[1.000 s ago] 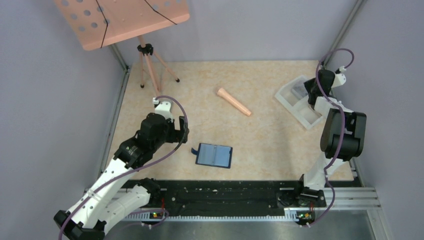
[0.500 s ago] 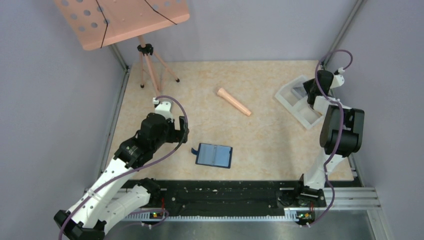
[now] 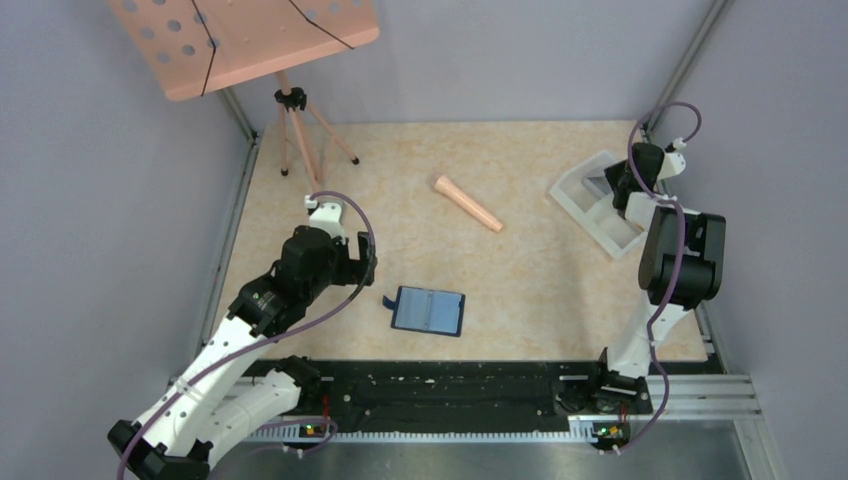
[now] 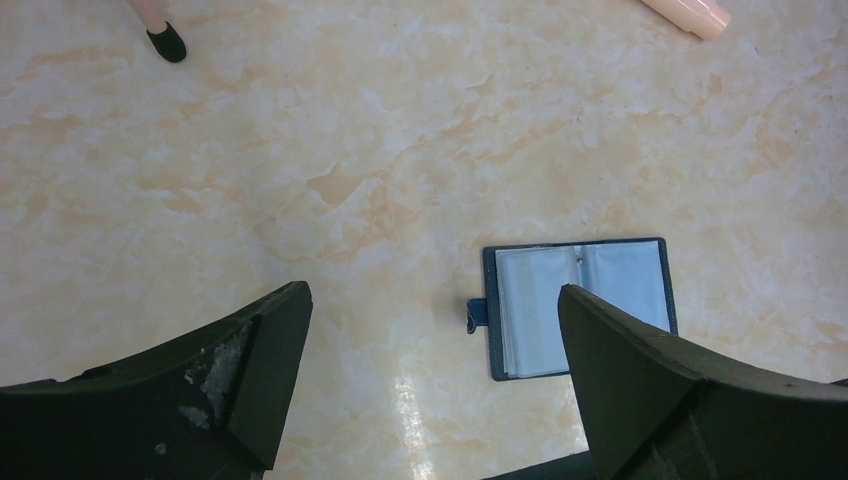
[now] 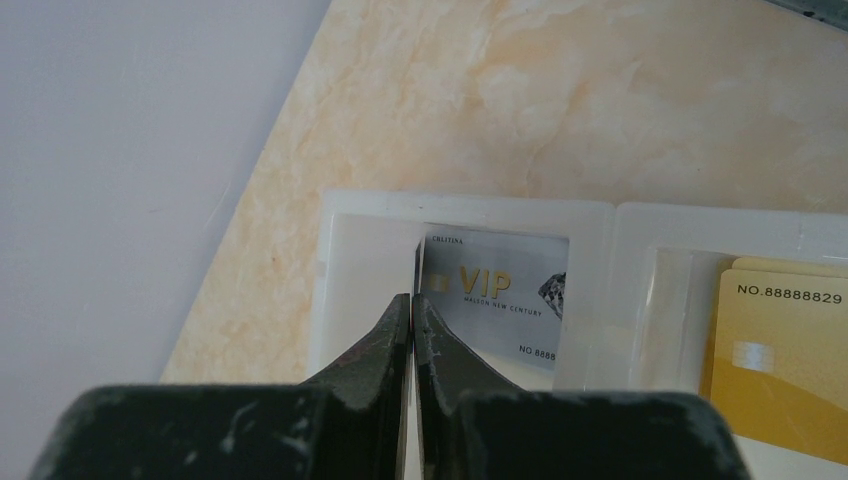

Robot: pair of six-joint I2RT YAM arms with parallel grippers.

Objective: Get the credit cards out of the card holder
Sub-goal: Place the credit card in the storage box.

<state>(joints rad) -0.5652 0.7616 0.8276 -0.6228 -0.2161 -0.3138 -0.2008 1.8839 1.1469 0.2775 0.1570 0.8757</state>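
**Top external view**
- Table [image 3: 540, 270]: marbled beige top.
- Card holder [image 3: 428, 311]: dark navy, spread open and flat with its pale blue pockets up. It lies near the front edge at about mid-width, and its short tab points left.
- Left arm [image 3: 300, 270]: bent over the table left of the holder, apart from it.
- Right arm [image 3: 680, 260]: reaches to the far right corner, with its wrist over the white tray [image 3: 578, 203].
- Peach tapered stick [image 3: 467, 203]: lies loose on the table beyond the holder.
- Perforated peach board on a tripod [image 3: 245, 40]: far left corner.

**Left wrist view**
- Left gripper [image 4: 430, 295]: jaws spread wide with nothing between them, above bare table.
- Card holder [image 4: 580, 300]: open, 2 pale pocket pages showing, partly behind one finger.
- 1 tripod foot [image 4: 165, 40] and the stick's end [image 4: 690, 10] show at the upper edge.

**Right wrist view**
- Right gripper [image 5: 412, 300]: jaws pressed together to a thin slit, tips over the tray's left compartment.
- Silver card [image 5: 500, 290], marked VIP: in the left compartment, its left edge right at the fingertips. Whether it is pinched cannot be told.
- Gold cards [image 5: 780, 370]: in the right compartment.
- The tray has 2 compartments, with more than 1 card in the right one.
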